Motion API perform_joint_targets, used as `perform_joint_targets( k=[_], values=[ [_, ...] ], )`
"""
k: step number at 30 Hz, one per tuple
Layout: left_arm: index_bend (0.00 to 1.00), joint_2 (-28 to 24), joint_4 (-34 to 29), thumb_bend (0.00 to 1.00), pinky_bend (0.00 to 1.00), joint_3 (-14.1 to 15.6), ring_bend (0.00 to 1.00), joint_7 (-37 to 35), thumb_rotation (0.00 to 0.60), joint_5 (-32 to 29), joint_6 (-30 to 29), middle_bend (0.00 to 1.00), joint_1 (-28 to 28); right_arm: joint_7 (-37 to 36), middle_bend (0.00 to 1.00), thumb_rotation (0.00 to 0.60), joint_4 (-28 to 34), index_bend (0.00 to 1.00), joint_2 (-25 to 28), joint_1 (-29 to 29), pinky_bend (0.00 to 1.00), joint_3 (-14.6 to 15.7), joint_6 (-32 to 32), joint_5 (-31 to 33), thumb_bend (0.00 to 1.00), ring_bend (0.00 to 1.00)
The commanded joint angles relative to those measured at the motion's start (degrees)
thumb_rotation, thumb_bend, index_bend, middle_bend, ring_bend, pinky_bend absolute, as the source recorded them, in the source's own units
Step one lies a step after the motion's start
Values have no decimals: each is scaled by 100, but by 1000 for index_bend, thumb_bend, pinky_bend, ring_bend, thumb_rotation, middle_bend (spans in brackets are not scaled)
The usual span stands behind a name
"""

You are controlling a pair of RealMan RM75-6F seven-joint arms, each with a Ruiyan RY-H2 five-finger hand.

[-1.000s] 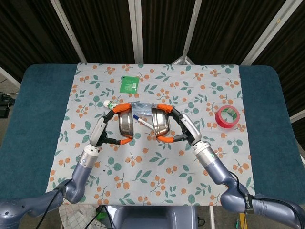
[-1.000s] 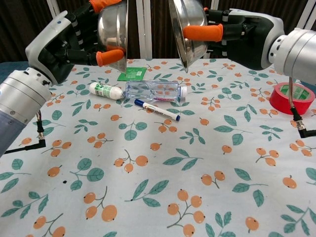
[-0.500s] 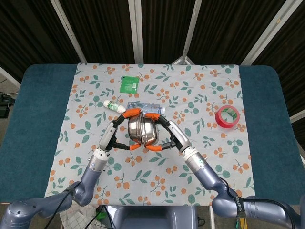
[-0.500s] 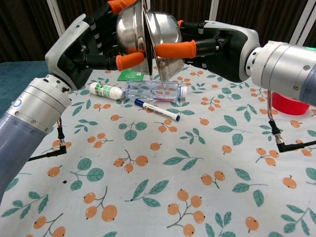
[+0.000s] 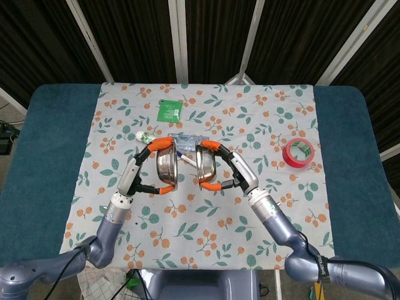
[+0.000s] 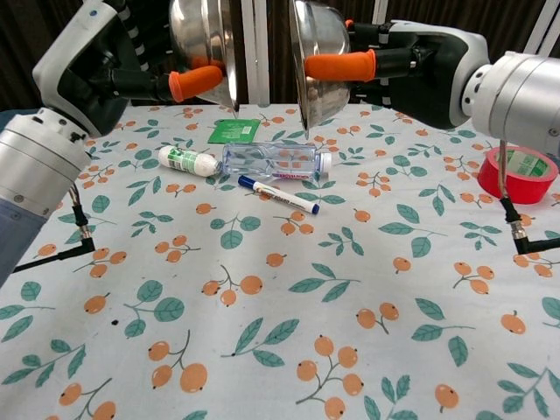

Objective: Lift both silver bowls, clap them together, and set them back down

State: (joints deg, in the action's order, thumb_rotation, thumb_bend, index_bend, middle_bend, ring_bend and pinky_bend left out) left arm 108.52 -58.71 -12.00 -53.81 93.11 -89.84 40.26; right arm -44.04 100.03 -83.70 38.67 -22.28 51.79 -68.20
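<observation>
Two silver bowls hang in the air over the floral cloth, tipped on edge with their rims facing each other and a gap between them. My left hand [image 5: 145,169] [image 6: 114,66] grips the left bowl [image 5: 166,171] [image 6: 203,44] with orange-tipped fingers over its rim. The right bowl [image 5: 205,167] [image 6: 320,54] is held the same way by my right hand [image 5: 232,173] [image 6: 411,57]. Both bowls float above the plastic bottle and pen.
A clear plastic bottle [image 6: 273,161], a blue-capped pen [image 6: 278,195] and a small white bottle [image 6: 187,160] lie on the cloth [image 6: 289,289] below the bowls. A green card [image 5: 169,111] lies further back. A red tape roll [image 5: 297,152] sits at the right.
The bowls met rim to rim half a second ago and have since drawn apart, each hand moving outward with its bowl.
</observation>
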Motion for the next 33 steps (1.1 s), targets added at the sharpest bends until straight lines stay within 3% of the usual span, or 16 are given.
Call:
perform_joint_targets(
  k=[1, 27, 33],
  values=[
    [405, -93, -85, 63, 303, 49, 152, 119, 600, 41, -51, 246, -51, -53, 207, 600, 18, 422, 24, -18, 88, -12, -17, -2, 110, 277],
    [410, 696, 718, 63, 304, 67, 152, -166, 600, -82, 251, 245, 249, 297, 207, 600, 352, 422, 14, 54, 110, 67, -67, -16, 110, 277],
    [412, 584, 651, 62, 304, 68, 152, -199, 600, 50, -94, 245, 202, 115, 207, 600, 330, 422, 130, -26, 111, -7, -16, -43, 110, 277]
  ],
)
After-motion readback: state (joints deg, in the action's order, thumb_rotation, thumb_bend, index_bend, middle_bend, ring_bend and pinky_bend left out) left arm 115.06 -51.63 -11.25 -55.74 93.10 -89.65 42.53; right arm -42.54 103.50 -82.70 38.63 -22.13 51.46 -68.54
